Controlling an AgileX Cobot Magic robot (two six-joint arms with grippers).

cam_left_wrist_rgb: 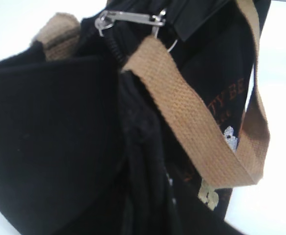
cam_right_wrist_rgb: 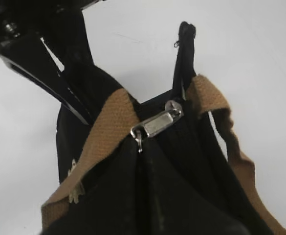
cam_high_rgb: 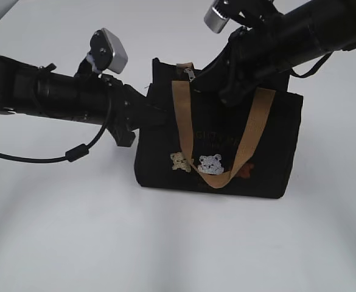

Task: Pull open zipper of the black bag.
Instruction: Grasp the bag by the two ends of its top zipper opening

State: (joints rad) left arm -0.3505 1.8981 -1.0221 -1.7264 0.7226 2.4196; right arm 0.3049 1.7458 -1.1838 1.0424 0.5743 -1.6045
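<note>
A big white table point(cam_high_rgb: 178, 249) fills the room's middle, and the black bag point(cam_high_rgb: 269, 152) stands upright on it, a little right of center. Two long black arms reach in, one from each side.

The left claw point(cam_high_rgb: 142, 115) is pressed against the bag's left end. I think it is there to hold the bag steady so it won't slide when the zipper gets pulled. Its tips are lost in the dark cloth, so I cannot tell whether it is pinching the fabric or just resting there.

The right claw point(cam_high_rgb: 209, 78) comes down over the top edge of the bag, beside the tan handles point(cam_high_rgb: 182, 121). It is clenched tight — but whether it has really caught the pull, I cannot tell.

The zipper point(cam_right_wrist_rgb: 157, 125) runs along the bag's top edge. Its small silver pull point(cam_left_wrist_rgb: 133, 17) sits near the left end, by the tan strap, with a thin ring hanging from it.

On the front are little stitched bears point(cam_high_rgb: 211, 164). Above them is faint orange writing — too dim to read fully.
</note>
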